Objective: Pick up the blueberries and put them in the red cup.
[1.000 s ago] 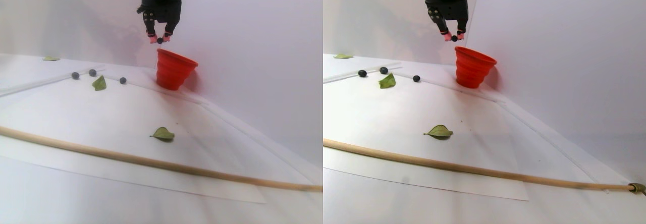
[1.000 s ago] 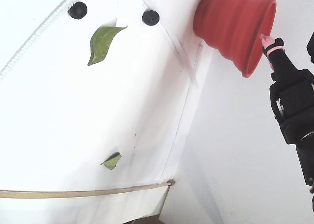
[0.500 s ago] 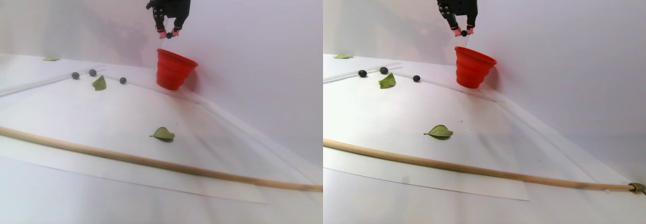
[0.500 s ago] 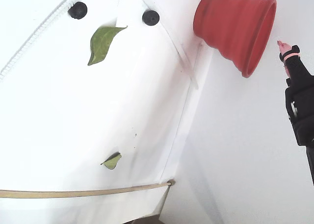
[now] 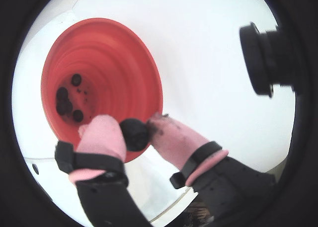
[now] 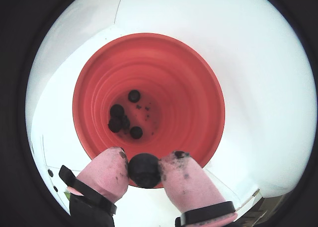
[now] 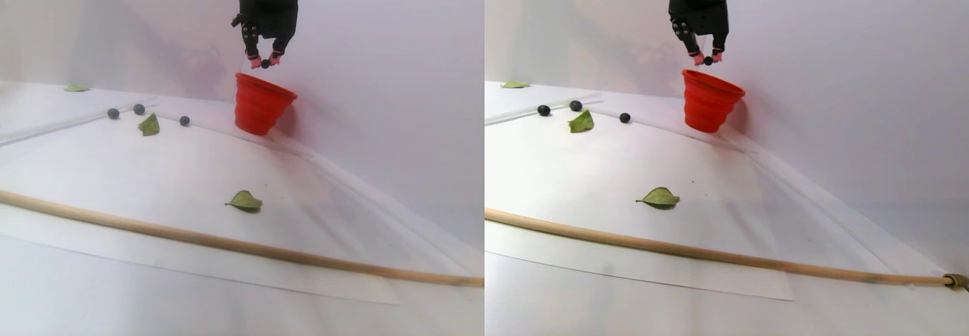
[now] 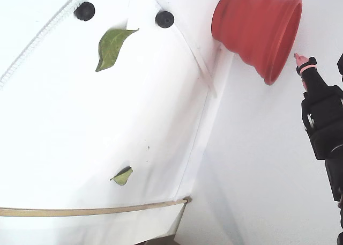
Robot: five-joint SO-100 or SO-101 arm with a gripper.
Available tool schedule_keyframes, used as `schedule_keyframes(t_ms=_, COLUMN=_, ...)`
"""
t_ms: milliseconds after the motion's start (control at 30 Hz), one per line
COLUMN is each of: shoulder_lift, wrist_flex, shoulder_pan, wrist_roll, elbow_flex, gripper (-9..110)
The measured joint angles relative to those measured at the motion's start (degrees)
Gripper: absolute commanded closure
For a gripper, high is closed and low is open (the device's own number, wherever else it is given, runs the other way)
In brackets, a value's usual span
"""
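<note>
Jaws clamp one blueberry (image 6: pixel 143 171) above the near rim of the red cup (image 6: pixel 198 88), whose floor holds several berries (image 6: pixel 117 111) only in both wrist views, while the stereo pair view shows three more (image 7: pixel 139 109) on the table (image 7: pixel 113 162).

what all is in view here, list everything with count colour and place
small round matte blueberries: one dark blue-black, pinched in the end effector; at least four at the cup's bottom; three loose on the white sheet, left of the cup in the stereo pair view
tapered ribbed red cup: one, red-orange, upright by the back wall
leaves: three, green; one near the loose berries, one mid-sheet, one far left
thin wooden rod: one, tan, lying across the front
white paper sheet: one, covering the table
end effector: one, black with pink fingertips, hanging above the cup's rim
</note>
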Motion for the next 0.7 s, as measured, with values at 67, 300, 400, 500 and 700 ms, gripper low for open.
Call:
schedule_keyframes(t_ms=67, shoulder_lift=-0.70, wrist_flex=0.00, shoulder_pan=0.00, wrist_roll=0.00, elbow_flex=-0.26, gripper=83)
schedule_keyframes(t_ms=300, shoulder_lift=-1.49, wrist_flex=0.00, shoulder_pan=0.00, wrist_roll=0.00, elbow_flex=-0.88, gripper=82)
schedule_keyframes(t_ms=400, shoulder_lift=-1.49, wrist_flex=0.00, shoulder_pan=0.00, wrist_roll=0.00, elbow_flex=-0.88, gripper=83)
schedule_keyframes(t_ms=500, shoulder_lift=-1.49, wrist_flex=0.00, shoulder_pan=0.00, wrist_roll=0.00, elbow_flex=-0.88, gripper=83)
schedule_keyframes(t_ms=700, shoulder_lift=-0.35, wrist_flex=0.00, shoulder_pan=-0.70, wrist_roll=0.44, elbow_flex=0.44, gripper=84)
